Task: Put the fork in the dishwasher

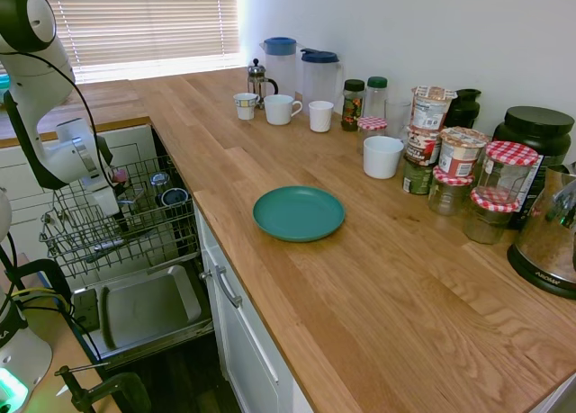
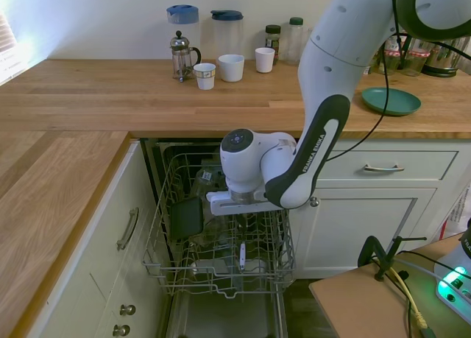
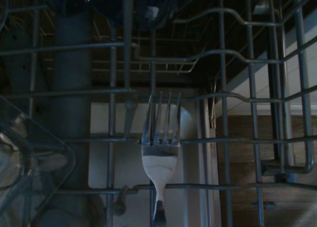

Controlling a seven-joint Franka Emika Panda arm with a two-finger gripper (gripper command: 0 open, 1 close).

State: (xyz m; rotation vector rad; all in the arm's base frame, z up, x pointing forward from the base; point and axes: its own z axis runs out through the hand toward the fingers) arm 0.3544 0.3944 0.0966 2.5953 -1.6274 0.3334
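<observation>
Hanging tines-down inside the grey metal wire basket rack (image 2: 221,242) of the white-fronted dishwasher (image 1: 135,287), the small slim silver metal fork (image 2: 241,256) is seen low among the wires, right under the white robot arm's claw (image 2: 241,227). In the wrist view the fork (image 3: 159,153) is shown lengthwise, its prongs pointed toward the top of the picture, so it seems to be kept vertical on purpose, probably so it can be slipped through a gap rather than laid across the top. Whether the claw is pinching the handle or has already let go can't be told; the fingers are hidden by the wrist body and the rack wires in both wide views. The rack is pulled right out over the opened grey steel inner door panel (image 1: 144,309), which is likely why the arm can be brought straight down from above. A dark flat item (image 2: 186,218) is stood in the rack's left side, well apart from the fork. Up on the wooden worktop (image 1: 360,278) a round teal plate (image 1: 299,213) is left bare.
</observation>
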